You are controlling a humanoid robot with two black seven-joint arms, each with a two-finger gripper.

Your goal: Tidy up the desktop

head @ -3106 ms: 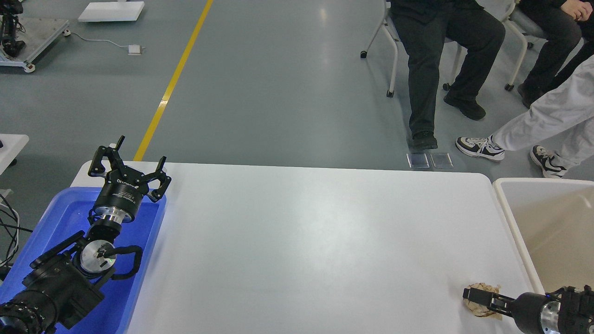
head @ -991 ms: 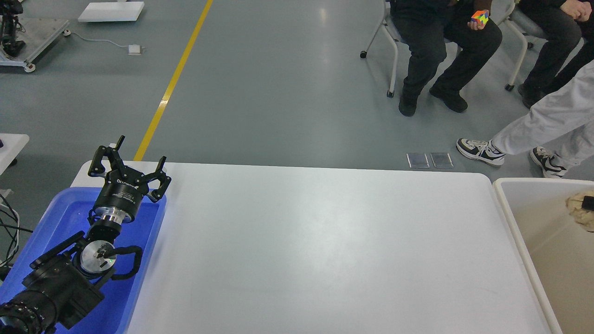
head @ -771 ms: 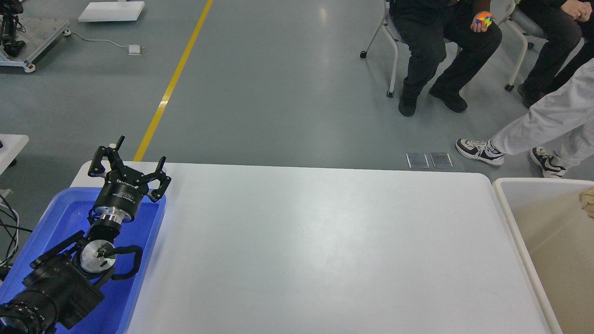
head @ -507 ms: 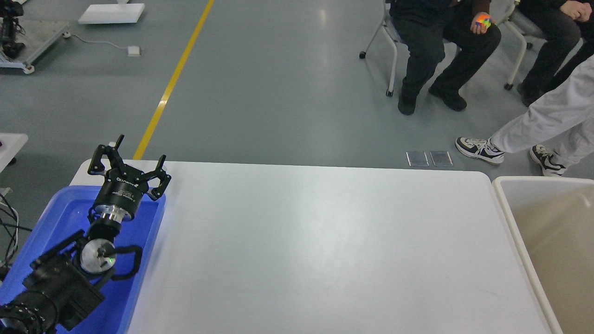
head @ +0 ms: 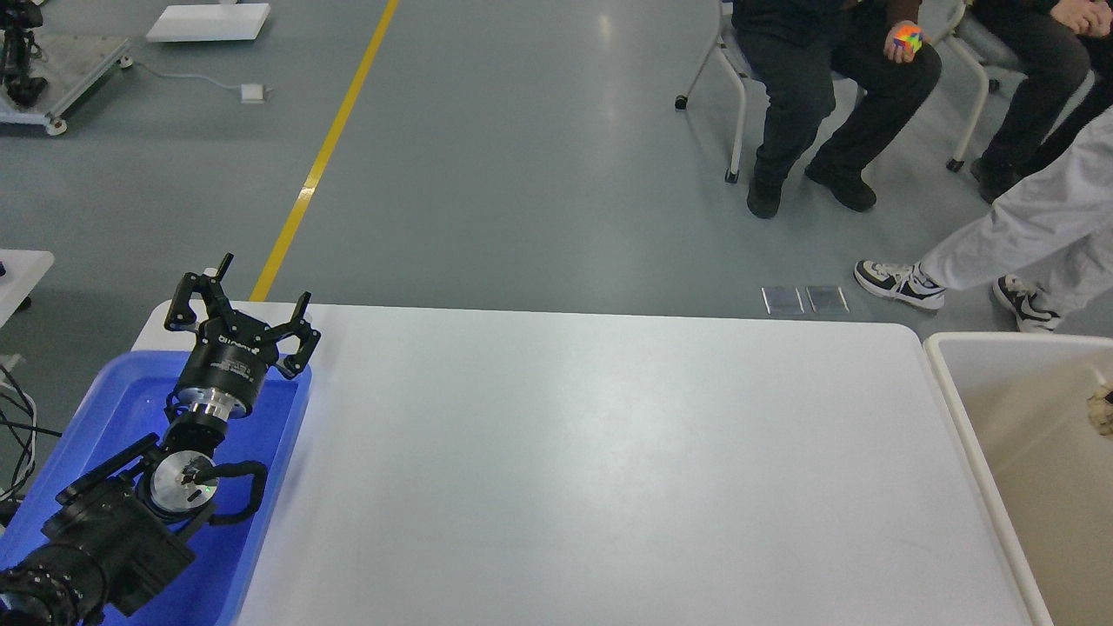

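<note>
The white desktop (head: pixel 591 469) fills the middle of the head view and nothing lies on it. My left gripper (head: pixel 242 300) is open and empty. It is held above the far end of the blue tray (head: pixel 104 417) at the desktop's left edge. A crumpled tan wad (head: pixel 1103 410) shows at the right frame edge, held in my right gripper above the beige bin (head: pixel 974 409). My right arm and gripper are out of view.
The beige bin stands against the desktop's right edge. People sit on chairs (head: pixel 739 96) on the grey floor beyond the table. One holds a colourful cube (head: pixel 909 37). A yellow floor line (head: pixel 326 148) runs at the back left.
The right gripper lifted the tan wad off the desktop's front right corner, carried it over the beige bin, and left the view. The wad now shows above the bin, still held by the right gripper. The left arm has not moved.
</note>
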